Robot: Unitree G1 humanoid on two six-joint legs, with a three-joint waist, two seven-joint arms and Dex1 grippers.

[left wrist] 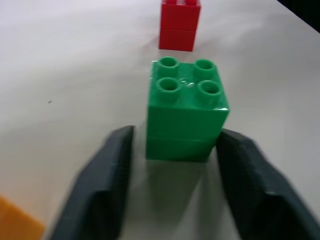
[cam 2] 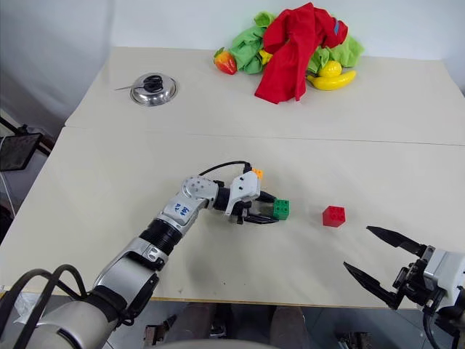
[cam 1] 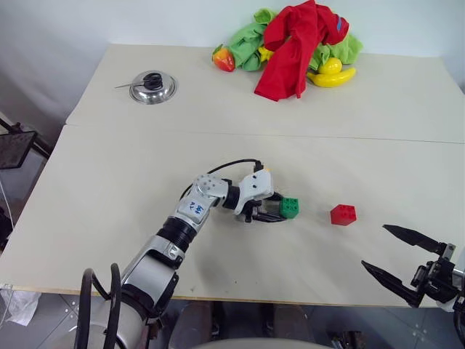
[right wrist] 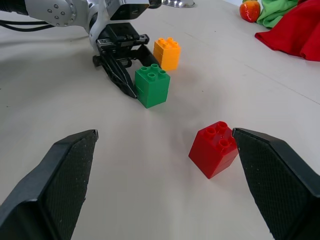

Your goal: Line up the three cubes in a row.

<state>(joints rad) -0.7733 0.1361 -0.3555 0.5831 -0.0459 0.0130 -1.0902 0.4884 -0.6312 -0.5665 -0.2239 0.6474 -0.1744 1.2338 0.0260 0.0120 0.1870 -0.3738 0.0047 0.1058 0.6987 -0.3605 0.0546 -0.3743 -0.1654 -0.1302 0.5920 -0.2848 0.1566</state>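
The green cube [cam 1: 290, 207] stands on the table between the fingers of my left gripper [cam 1: 276, 212]. In the left wrist view the green cube [left wrist: 187, 112] sits between the spread fingers, with a gap showing at one finger [left wrist: 107, 175], so the gripper is open. The orange cube [cam 2: 257, 173] rests just behind that gripper, beside the wrist. The red cube [cam 1: 343, 214] sits a short way to the green cube's right, roughly level with it. My right gripper [cam 1: 375, 246] hovers open and empty near the table's front right, its fingers pointing towards the red cube [right wrist: 215, 147].
A metal pot lid [cam 1: 152, 87] lies at the back left. A heap of red and green cloths [cam 1: 298, 43] with a toy banana [cam 1: 330, 76] and a red toy fruit [cam 1: 224, 58] sits at the back centre. The table's front edge [cam 1: 254, 297] runs below both arms.
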